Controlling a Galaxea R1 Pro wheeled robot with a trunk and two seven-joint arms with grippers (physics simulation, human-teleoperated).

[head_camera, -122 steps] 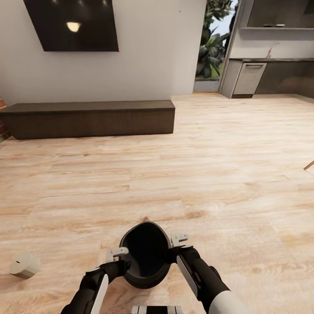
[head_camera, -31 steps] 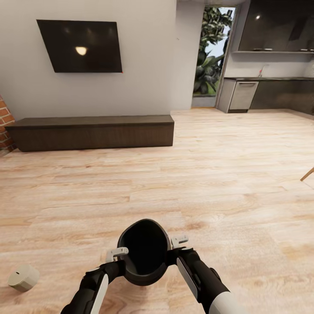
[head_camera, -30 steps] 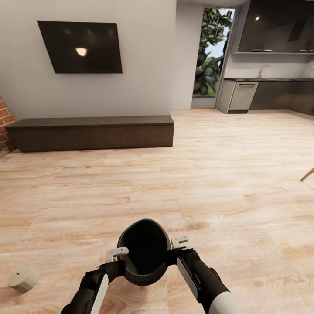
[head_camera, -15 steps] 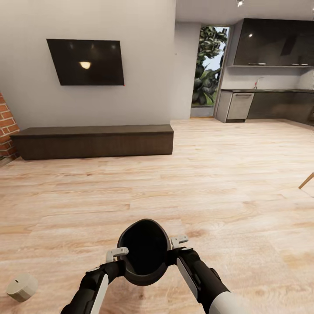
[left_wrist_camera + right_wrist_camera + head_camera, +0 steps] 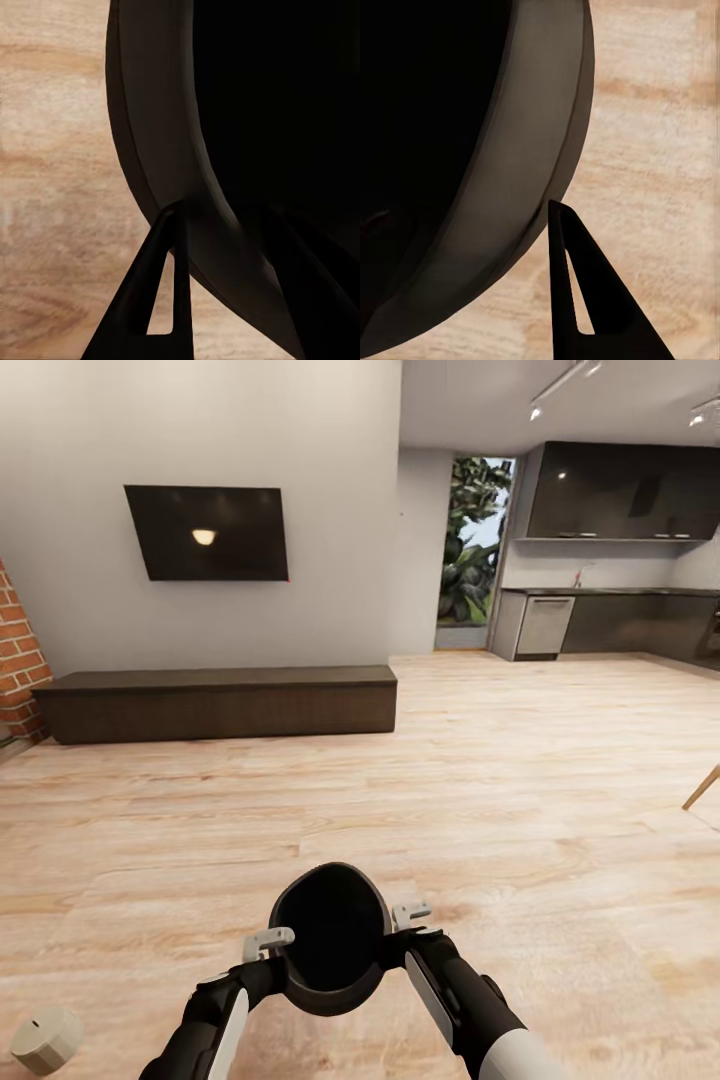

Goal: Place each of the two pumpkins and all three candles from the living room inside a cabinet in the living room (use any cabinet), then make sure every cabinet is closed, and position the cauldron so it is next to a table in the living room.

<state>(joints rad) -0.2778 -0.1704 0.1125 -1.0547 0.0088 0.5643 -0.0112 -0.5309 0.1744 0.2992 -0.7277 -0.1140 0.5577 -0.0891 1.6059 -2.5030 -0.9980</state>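
Your left gripper (image 5: 272, 952) and right gripper (image 5: 398, 932) each clamped the rim of the cauldron (image 5: 330, 940) between them, black, round, empty, unmarked, grey candle (image 5: 42, 1039) on floor (image 5: 500, 780) left of them, cabinet (image 5: 215, 703) closed far ahead.

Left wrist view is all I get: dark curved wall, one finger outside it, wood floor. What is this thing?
Observer: A black cauldron. The head view shows the left gripper on its rim, and the inside looks empty.
Operator: Right arm?
Observer: The right gripper grips the opposite side of the rim.
Operator: Anything loose on the floor?
Observer: One candle, on the floor off to the left arm's side, apart from the cauldron.
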